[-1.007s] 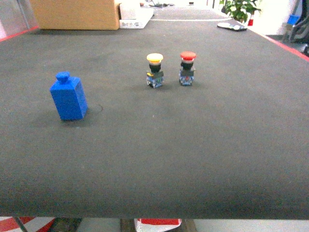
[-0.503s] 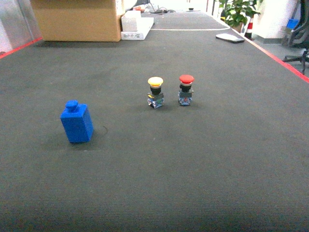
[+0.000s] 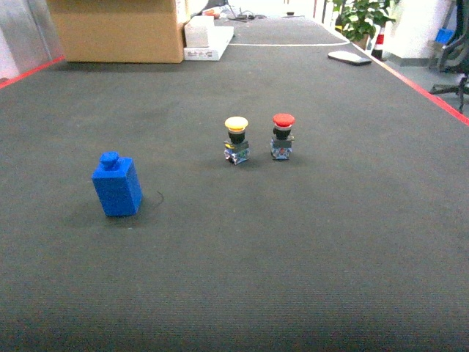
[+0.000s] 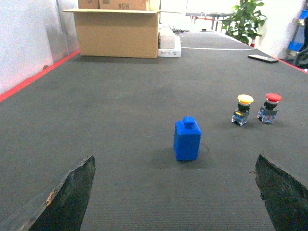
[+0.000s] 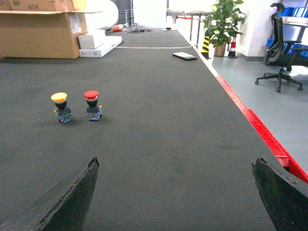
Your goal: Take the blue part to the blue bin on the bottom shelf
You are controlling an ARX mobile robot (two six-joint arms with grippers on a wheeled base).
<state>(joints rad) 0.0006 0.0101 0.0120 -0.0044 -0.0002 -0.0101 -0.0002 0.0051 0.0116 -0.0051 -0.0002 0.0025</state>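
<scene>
— Head view: where is the blue part [image 3: 116, 185]?

— Upright on the counter [image 3: 308, 242], toward its left edge, well apart from the yellow button [image 3: 236, 139] and red button [image 3: 283, 136] standing side by side near the middle.

— And your hands?

— My left hand [image 4: 175, 192] is spread wide, holding nothing, the part ahead between its fingers. My right hand [image 5: 178, 192] is wide too.
</scene>
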